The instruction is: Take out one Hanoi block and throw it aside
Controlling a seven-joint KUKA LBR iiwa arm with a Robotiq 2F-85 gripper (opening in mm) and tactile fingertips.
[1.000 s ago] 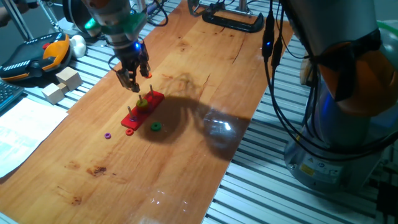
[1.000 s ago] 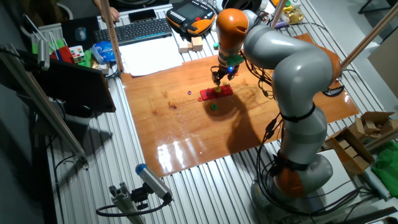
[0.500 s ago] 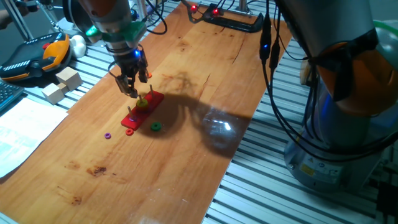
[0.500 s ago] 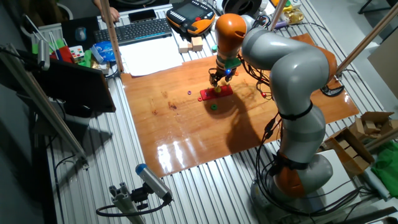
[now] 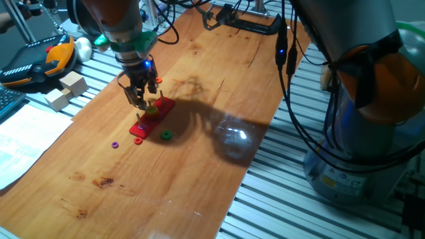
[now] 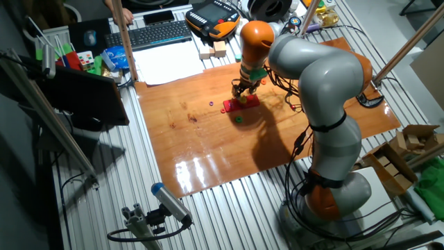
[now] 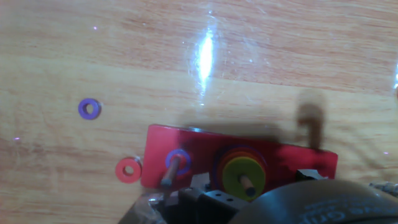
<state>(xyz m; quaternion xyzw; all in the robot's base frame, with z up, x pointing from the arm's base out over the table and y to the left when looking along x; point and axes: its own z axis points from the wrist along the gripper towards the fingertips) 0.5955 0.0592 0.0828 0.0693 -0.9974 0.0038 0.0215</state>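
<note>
Purple ring loose on wooden surface, far left. Red ring just beside red peg base. Blue ring on left peg. Yellow Hanoi block tops stack on middle peg, not yet lifted. Gripper hovers just above base; fingers spread open. Risks: fingers clip peg, drag whole base, or pinch the ring beneath along with yellow one. Green ring beside base, in possible throw path.

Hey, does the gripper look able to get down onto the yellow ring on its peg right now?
Probably yes: the gripper hovers just above the yellow ring, which tops its stack uncovered.
</note>
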